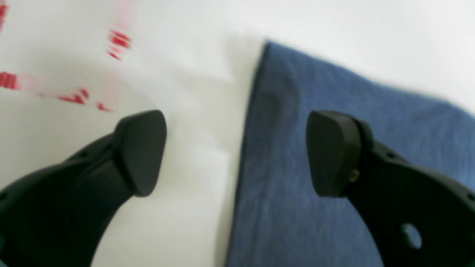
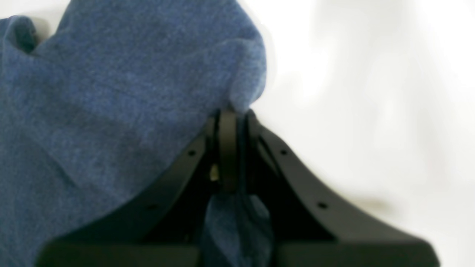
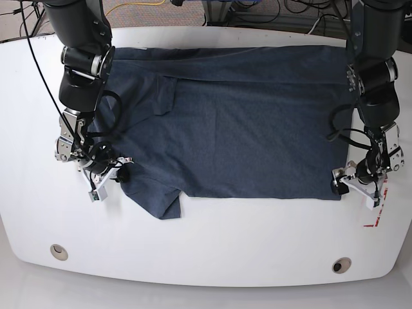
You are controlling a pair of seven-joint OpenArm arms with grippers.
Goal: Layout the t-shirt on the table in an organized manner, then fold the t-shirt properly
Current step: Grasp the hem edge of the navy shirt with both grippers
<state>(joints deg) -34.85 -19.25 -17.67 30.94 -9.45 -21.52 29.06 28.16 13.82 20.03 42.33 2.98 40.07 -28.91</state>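
The dark blue t-shirt (image 3: 238,129) lies spread across the white table (image 3: 225,238), with no lettering showing. My left gripper (image 1: 236,150) hovers open over the shirt's corner (image 1: 297,155). One finger (image 1: 141,152) is above bare table (image 1: 193,92), the other (image 1: 332,154) above cloth. In the base view this gripper (image 3: 344,182) sits at the shirt's near right corner. My right gripper (image 2: 232,116) is shut on a fold of the t-shirt (image 2: 111,92), and cloth shows between its jaws. In the base view the right gripper (image 3: 121,174) is at the near left, by the sleeve (image 3: 158,199).
A red-outlined mark (image 3: 376,215) lies just beyond the left gripper, blurred in the left wrist view as a red mark (image 1: 118,40). Two metal grommets (image 3: 58,251) (image 3: 341,264) sit near the table's front edge. Cables run behind the table's far edge.
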